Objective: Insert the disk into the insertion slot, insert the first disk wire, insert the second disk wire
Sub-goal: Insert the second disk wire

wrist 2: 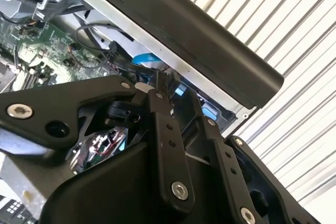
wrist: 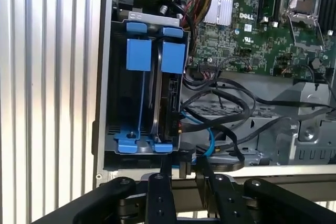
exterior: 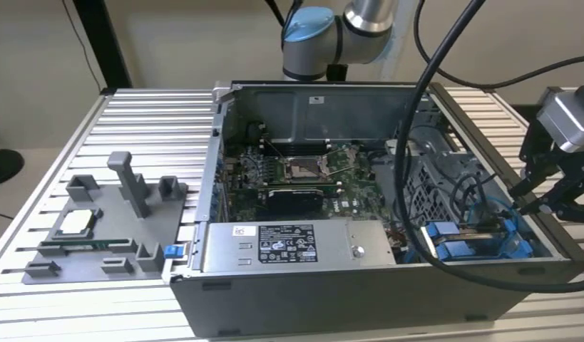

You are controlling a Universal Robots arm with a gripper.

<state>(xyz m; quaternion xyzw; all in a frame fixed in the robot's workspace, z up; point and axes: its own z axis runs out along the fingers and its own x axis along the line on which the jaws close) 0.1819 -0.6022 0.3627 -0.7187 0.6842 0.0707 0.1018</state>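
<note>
Ahead of our black pincer (wrist: pixel 182 162), its grip unclear to us, the flat metal disk (wrist: pixel 170 103) in a blue plastic carrier (wrist: pixel 173 57) seems rigid, fragile, best held there.

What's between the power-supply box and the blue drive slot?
In the exterior view, a bundle of wires fills the gap between the power-supply box and the insertion slot; a thick black cable hangs across in front.

Black cables (wrist: pixel 226 95) crowding one side of the insertion slot (wrist: pixel 139 54), case wall (wrist: pixel 102 51) against the other
</note>
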